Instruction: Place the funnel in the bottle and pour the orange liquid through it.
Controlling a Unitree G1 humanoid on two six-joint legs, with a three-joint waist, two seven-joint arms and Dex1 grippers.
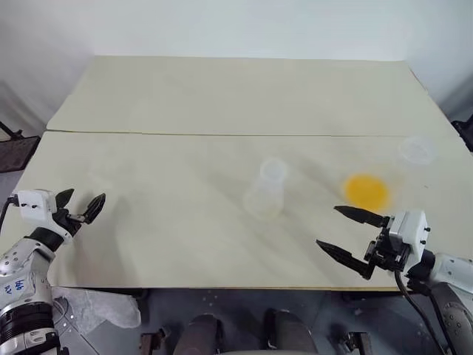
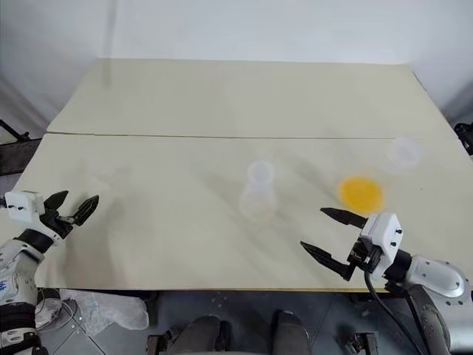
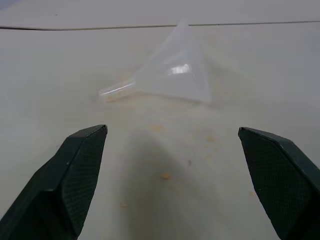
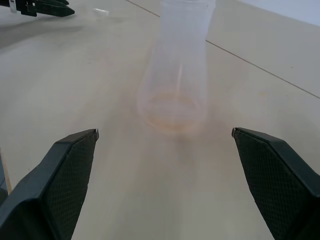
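Observation:
The funnel (image 3: pixel 175 70), clear and hard to make out, lies on its side on the table just ahead of my left gripper (image 1: pixel 77 208), which is open and empty near the table's left front edge. The bottle (image 1: pixel 268 189), a small clear conical flask, stands upright mid-table. It is straight ahead of my right gripper (image 1: pixel 349 232), which is open with nothing between its fingers (image 4: pixel 60 180). The orange liquid (image 1: pixel 366 191) shows as a round patch in the base of a larger clear flask (image 1: pixel 416 150), just beyond the right gripper.
The pale table (image 1: pixel 185 96) has a seam running across it behind the flasks. Its front edge lies just under both grippers. A dark stand (image 1: pixel 15 144) sits off the table's left side.

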